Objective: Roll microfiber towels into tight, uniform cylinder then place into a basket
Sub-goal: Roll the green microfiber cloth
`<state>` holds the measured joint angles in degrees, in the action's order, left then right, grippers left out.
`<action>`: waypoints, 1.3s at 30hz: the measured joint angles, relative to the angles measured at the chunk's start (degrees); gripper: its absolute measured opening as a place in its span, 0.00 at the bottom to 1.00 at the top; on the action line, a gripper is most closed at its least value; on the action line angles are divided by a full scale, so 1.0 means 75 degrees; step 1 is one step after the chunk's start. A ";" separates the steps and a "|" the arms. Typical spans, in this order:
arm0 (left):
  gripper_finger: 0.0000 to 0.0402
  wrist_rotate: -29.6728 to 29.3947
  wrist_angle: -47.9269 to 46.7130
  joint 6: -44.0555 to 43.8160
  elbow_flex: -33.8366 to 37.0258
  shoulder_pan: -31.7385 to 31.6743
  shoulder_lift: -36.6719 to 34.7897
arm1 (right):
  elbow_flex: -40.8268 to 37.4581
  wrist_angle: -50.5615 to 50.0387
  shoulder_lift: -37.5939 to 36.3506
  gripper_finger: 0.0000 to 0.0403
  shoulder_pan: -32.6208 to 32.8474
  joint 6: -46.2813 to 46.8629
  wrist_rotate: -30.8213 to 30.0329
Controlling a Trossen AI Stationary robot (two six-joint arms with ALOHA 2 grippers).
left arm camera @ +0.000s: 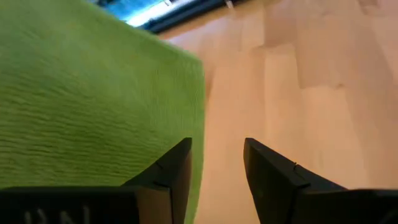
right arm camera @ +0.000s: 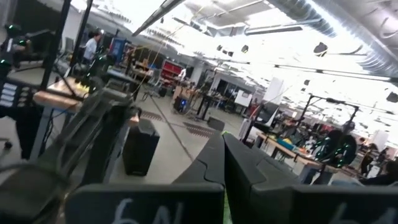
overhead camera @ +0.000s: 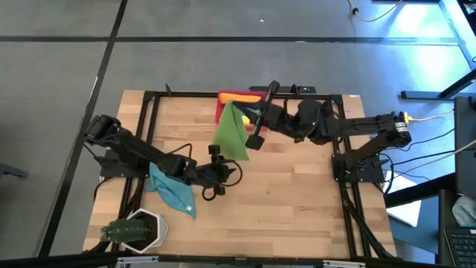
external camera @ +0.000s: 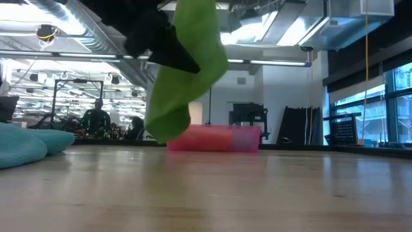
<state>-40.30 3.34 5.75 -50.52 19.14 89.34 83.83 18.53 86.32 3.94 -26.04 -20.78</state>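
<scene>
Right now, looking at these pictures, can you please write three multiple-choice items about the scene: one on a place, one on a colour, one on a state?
1. Where does the teal-blue towel lie?
A. in the basket
B. on the table near the left arm
C. on the floor

2. Which colour is the towel hanging from the right gripper?
A. green
B. orange
C. white

3. How are the left gripper fingers?
A. open, holding nothing
B. shut on the plant pot
C. out of view

Key: 1 B, the high view shows it on the wood by the left arm. 2 A, the green towel hangs above the table before the basket. 3 A, the left wrist view shows a gap between them.
</scene>
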 joint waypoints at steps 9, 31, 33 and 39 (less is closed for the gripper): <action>0.33 -0.0962 0.0636 0.1652 -0.0001 0.0271 0.0482 | 0.0513 -0.0061 0.0000 0.00 -0.0496 0.0002 0.0196; 0.32 -0.1675 0.3382 -0.1201 0.0179 -0.0550 0.1757 | 0.0711 -0.0009 0.0000 0.00 -0.0777 0.0025 0.0205; 0.33 -0.2791 0.3587 -0.0625 0.0235 -0.0474 0.1748 | 0.0711 -0.0003 0.0002 0.00 -0.0774 0.0023 0.0205; 0.33 -0.3649 0.4532 0.0442 0.0248 -0.0268 0.1745 | 0.0711 0.0005 0.0003 0.00 -0.0777 0.0025 0.0205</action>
<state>-67.67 37.33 9.06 -48.66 17.12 102.43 89.17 18.57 86.35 -1.89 -25.85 -19.25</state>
